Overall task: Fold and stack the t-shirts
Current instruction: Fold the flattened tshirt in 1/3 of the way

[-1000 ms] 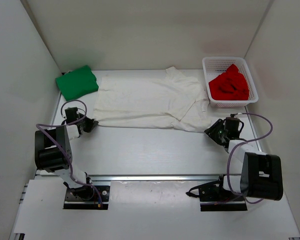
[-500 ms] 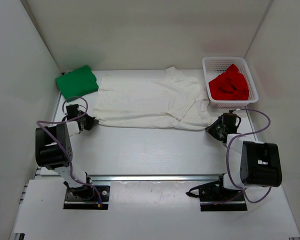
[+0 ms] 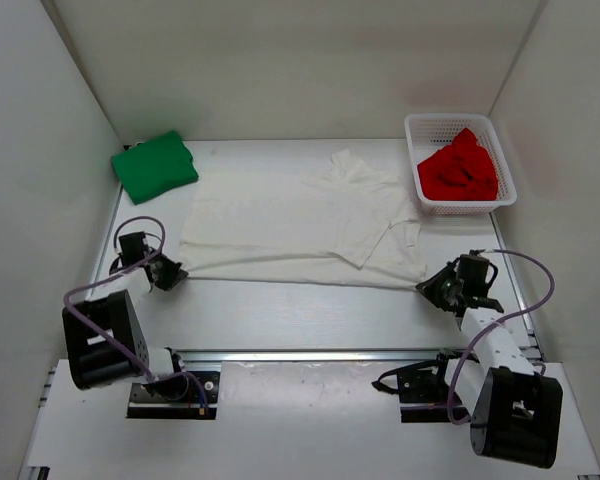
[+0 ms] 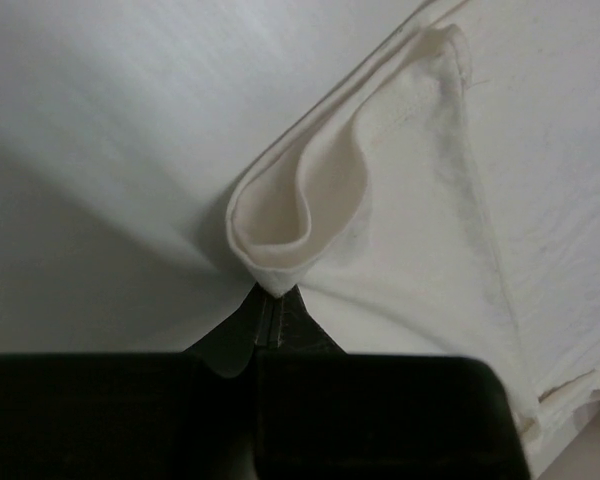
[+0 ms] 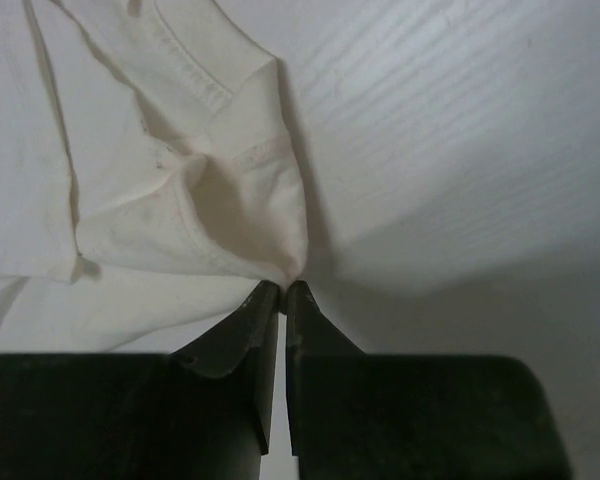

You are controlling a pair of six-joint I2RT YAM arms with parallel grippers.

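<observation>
Jaws pinch the white t-shirt at its lower corners, left gripper and right gripper both. It's slid down-frame now, flatter, looks ready for folding.

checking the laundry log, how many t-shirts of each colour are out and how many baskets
green t-shirt: 1
white t-shirt: 1
red t-shirt: 1
white mesh basket: 1
total: 4 (3 t-shirts, 1 basket)
</observation>
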